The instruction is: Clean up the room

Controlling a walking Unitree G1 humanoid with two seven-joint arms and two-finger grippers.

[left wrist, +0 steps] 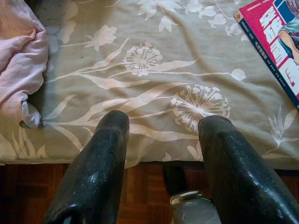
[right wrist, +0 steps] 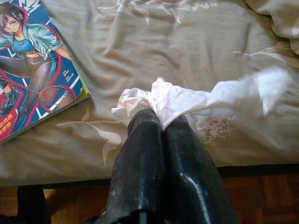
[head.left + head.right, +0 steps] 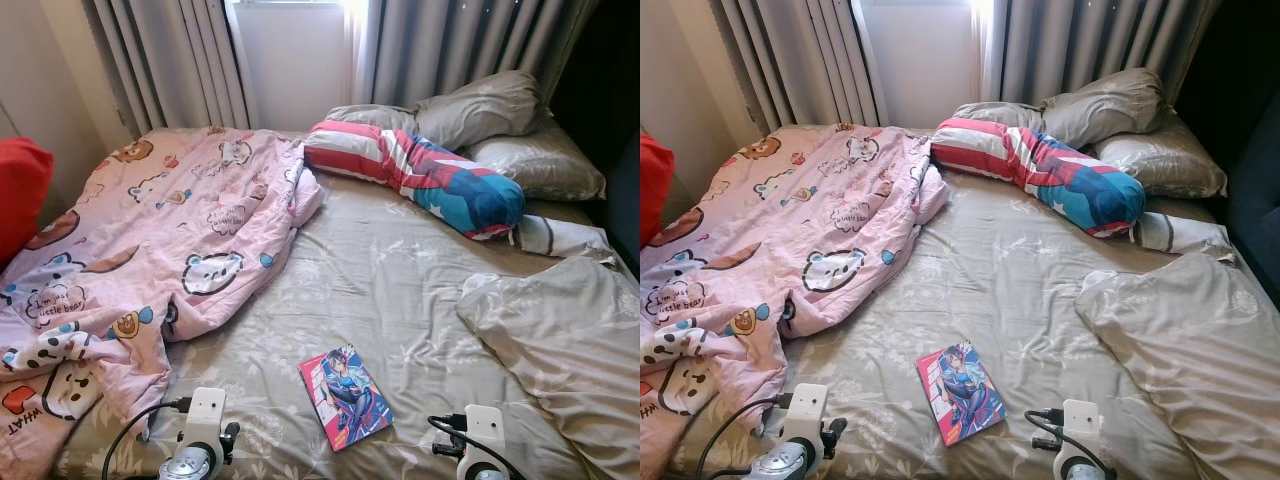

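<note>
Left gripper (image 1: 161,128) with jaws apart, poised above the edge of the bed sheet (image 1: 154,79), which bears a pale floral print. A pink quilt (image 1: 18,51) lies bunched on the sheet; a comic book (image 1: 275,42) rests near its front edge. Wooden floor (image 1: 145,191) beneath the sheet's edge.

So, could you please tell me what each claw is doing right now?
Left claw: open, empty, above the bed sheet.
Right claw: shut on a white tissue.
</note>
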